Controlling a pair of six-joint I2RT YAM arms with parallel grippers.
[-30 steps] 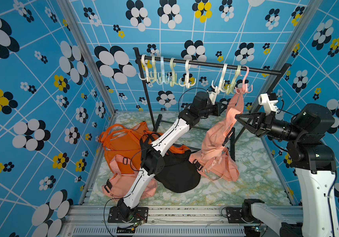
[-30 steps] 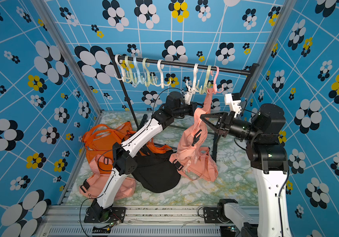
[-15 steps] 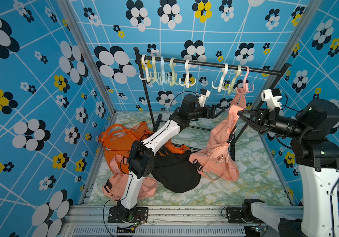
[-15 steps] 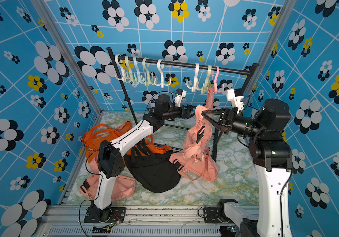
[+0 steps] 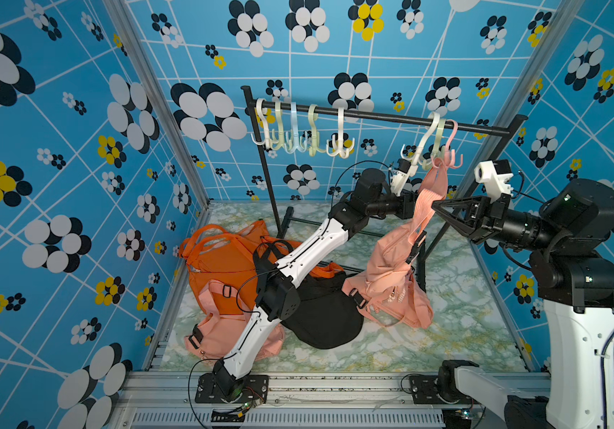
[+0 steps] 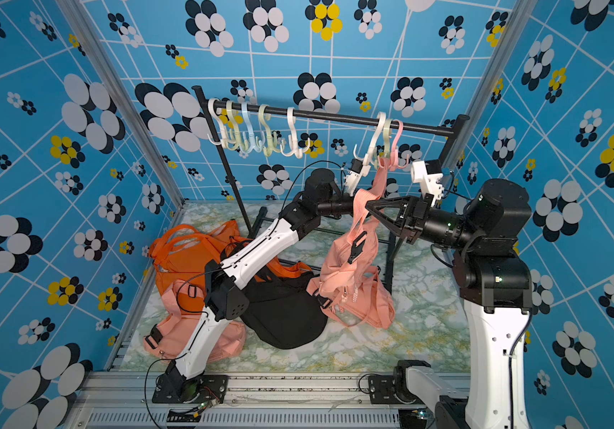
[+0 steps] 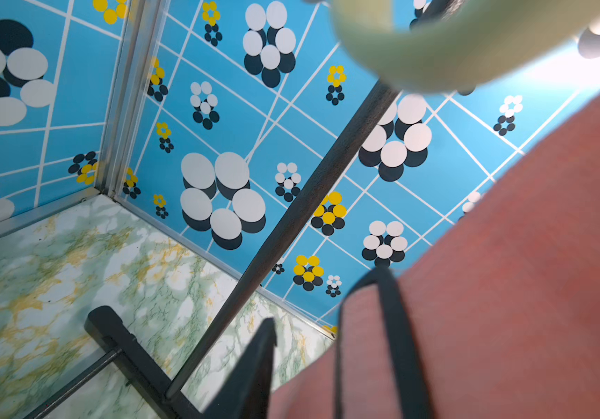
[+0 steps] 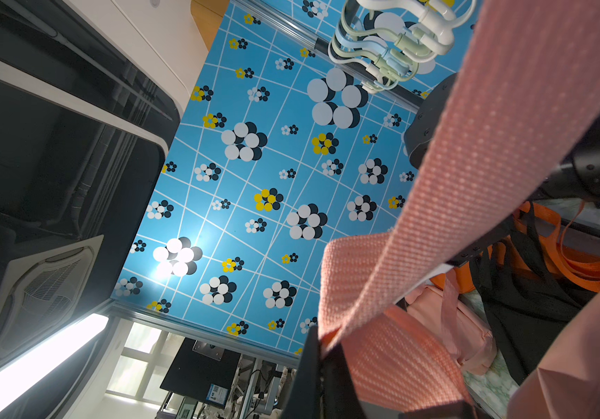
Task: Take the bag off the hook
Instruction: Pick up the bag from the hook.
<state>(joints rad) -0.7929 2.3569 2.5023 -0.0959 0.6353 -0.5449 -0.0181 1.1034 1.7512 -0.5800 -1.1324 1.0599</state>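
Pinching hard, the right tool (image 5: pixel 438 206) has its jaws pressed together on the woven salmon-pink strap (image 5: pixel 431 191), and the right wrist view shows that webbing clamped right at the tips. Facing it across the strap is the left tool (image 5: pixel 410 205), nose up against the same webbing, its jaws partly open and closing. Follow the strap up and it loops over a prong of the pink plastic hook (image 5: pixel 451 146) on the black metal rail (image 5: pixel 372 116). Follow it down to the salmon-pink fabric backpack (image 5: pixel 390 267), slumped with its base on the green-marbled tabletop (image 5: pixel 465 319). Beside it lie a black fabric bag (image 5: pixel 322 321), an orange fabric bag (image 5: pixel 220 260) and a second pink backpack (image 5: pixel 216 334)
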